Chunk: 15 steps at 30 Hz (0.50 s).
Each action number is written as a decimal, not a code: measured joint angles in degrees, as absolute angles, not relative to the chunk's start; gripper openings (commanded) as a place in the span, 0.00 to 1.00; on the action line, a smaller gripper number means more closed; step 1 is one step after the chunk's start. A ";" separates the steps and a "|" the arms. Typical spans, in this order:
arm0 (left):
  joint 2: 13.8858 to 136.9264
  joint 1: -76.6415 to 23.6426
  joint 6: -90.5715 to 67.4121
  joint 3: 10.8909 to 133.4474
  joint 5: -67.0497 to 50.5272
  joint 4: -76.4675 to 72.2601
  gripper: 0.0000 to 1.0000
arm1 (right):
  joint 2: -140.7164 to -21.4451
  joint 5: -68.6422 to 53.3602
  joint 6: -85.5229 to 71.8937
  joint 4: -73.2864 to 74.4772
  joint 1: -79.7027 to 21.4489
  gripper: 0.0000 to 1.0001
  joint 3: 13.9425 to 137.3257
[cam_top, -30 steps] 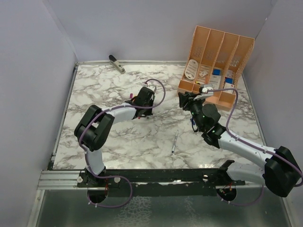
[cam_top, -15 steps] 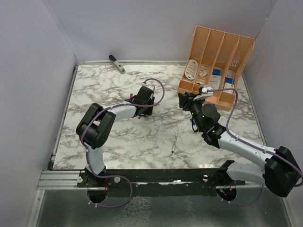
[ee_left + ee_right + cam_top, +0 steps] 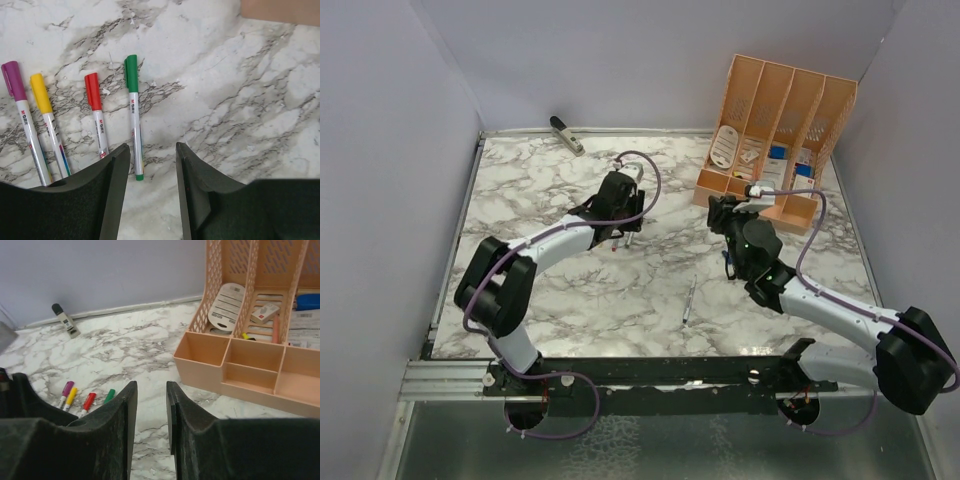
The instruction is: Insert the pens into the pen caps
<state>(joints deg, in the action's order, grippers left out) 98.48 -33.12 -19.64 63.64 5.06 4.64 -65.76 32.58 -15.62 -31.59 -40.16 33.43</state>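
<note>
Pens (image 3: pixel 134 150) lie side by side on the marble surface (image 3: pixel 240 100) under the left tool (image 3: pixel 152 190): the purple pen (image 3: pixel 27 130), yellow pen (image 3: pixel 50 130), red pen (image 3: pixel 99 132) and green pen (image 3: pixel 134 115), each already wearing one of the matching caps (image 3: pixel 131 73). A second ago the left tool sat low over this row with its jaws pressed together; it has since parted them to a moderate gap and lifted back. It now holds nothing, and the green pen's lower end shows just beside the inner edge of its left finger. That reads as a release: the green pen looks freshly set down as the fourth finished one. The right tool (image 3: pixel 148 425) has narrowed a little but remains slightly apart and empty, hanging above the surface between the row and the orange organiser (image 3: pixel 775 110). A fifth pen (image 3: pixel 689 300) lies alone nearer the arm bases, well apart from the others, too small in the overhead view to tell whether it is capped. By my judgement only this one remains, and its cap must first be found, since I cannot pick it out with confidence.
</note>
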 measured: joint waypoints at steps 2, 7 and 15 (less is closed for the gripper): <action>95.59 -33.39 -19.62 62.76 4.32 4.21 0.45 | -66.13 34.37 -15.79 -30.72 -39.88 0.29 33.43; 92.25 -36.12 -19.42 60.80 1.23 3.40 0.46 | -66.30 36.29 -17.37 -26.74 -37.12 0.37 33.43; 93.60 -47.24 -17.06 58.67 -3.51 7.44 0.56 | -66.89 36.34 -23.38 -15.94 -28.77 0.37 33.52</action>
